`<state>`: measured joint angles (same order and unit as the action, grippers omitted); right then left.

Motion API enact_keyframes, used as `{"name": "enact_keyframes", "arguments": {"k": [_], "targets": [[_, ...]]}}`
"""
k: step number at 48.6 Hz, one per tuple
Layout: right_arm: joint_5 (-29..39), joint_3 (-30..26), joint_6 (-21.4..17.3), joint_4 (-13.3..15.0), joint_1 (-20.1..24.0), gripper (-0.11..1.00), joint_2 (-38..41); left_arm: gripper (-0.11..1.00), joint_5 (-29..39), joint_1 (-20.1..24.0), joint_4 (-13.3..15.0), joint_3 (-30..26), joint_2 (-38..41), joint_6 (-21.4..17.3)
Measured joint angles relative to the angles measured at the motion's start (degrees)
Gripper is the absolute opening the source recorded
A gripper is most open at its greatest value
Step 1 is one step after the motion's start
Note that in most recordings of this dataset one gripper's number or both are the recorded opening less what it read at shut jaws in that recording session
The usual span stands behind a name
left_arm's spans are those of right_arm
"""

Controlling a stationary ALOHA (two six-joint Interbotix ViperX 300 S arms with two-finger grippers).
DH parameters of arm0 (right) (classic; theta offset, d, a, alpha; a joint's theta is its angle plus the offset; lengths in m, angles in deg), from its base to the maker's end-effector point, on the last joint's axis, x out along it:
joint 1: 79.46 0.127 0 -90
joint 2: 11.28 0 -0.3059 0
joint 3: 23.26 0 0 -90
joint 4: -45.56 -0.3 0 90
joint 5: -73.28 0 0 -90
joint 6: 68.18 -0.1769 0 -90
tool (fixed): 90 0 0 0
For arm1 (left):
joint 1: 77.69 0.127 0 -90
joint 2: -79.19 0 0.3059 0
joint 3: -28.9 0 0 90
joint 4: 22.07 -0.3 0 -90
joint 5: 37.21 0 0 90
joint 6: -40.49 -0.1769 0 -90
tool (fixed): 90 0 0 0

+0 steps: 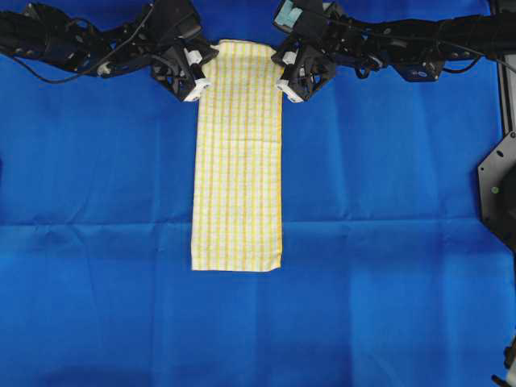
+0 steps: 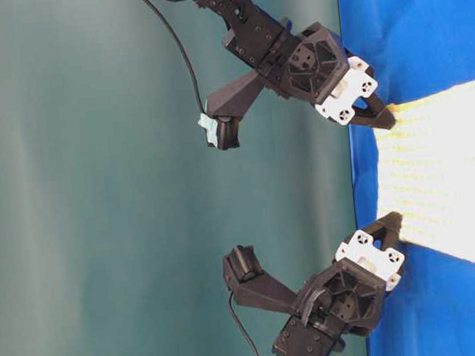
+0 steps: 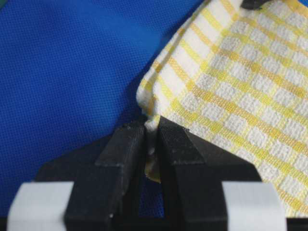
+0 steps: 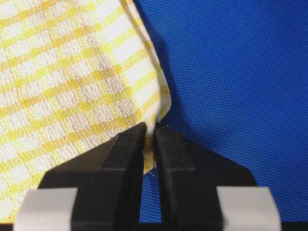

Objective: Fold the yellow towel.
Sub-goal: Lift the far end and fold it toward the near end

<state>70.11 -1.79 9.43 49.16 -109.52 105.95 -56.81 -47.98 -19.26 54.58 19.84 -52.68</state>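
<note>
A: What takes up most of the overhead view?

B: A large plain blue cloth (image 1: 387,242) spread over the whole counter, with a faint crease running across it level with the lower part of the towel.

A: And the yellow towel?

B: The yellow towel (image 1: 238,161) lies flat in the middle of the blue cloth as a long narrow strip, checked in yellow and white. One short end sits at the top of the overhead view between the two arms; the other short end lies well below, near the crease.

A: Where are the arms?

B: Both reach in from the side edges, near the top. The left arm comes in from the upper left, the right arm from the upper right, and each meets one top corner of the towel.

A: What are the tools doing?

B: The left tool (image 3: 151,137) is clenched on the towel's corner; in its wrist view the cloth is pinched between the two black fingers (image 3: 122,144), bunched just above them. The right tool (image 4: 150,132) is likewise clamped on the opposite corner, with a sliver of hem showing between its fingers (image 4: 173,144).
</note>
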Motion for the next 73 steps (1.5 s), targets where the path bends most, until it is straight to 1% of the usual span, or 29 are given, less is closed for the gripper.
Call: {"name": "enact_keyframes", "arguments": {"k": [8,22,31,42,49,59,73], "targets": [[0.1,-0.7,0.1,-0.1,-0.4,0.05,0.0,0.04,0.1,0.1,0.0,-0.3,0.0,-0.1],[0.2,-2.4,0.1,-0.1,-2.4,0.05,0.1,0.04,0.2,1.8,0.0,-0.4,-1.5,-0.2],[0.3,-2.4,0.1,-0.1,-2.5,0.05,-0.1,0.04,0.3,2.2,0.0,-0.7,-2.5,-0.2],[0.3,-0.9,0.2,-0.1,-2.5,0.05,-4.2,0.04,1.1,2.0,0.0,0.0,-5.4,-0.1],[0.3,1.0,0.1,-0.1,-1.8,0.05,-7.5,0.04,1.2,0.3,0.0,2.2,-9.0,0.3],[0.1,4.1,0.2,0.0,1.6,0.05,-11.3,0.04,1.2,-3.9,0.0,6.2,-14.2,1.4],[-2.3,9.2,-1.6,-1.1,9.2,0.05,-14.2,0.04,0.7,-11.5,0.0,12.1,-18.8,5.5]]}}
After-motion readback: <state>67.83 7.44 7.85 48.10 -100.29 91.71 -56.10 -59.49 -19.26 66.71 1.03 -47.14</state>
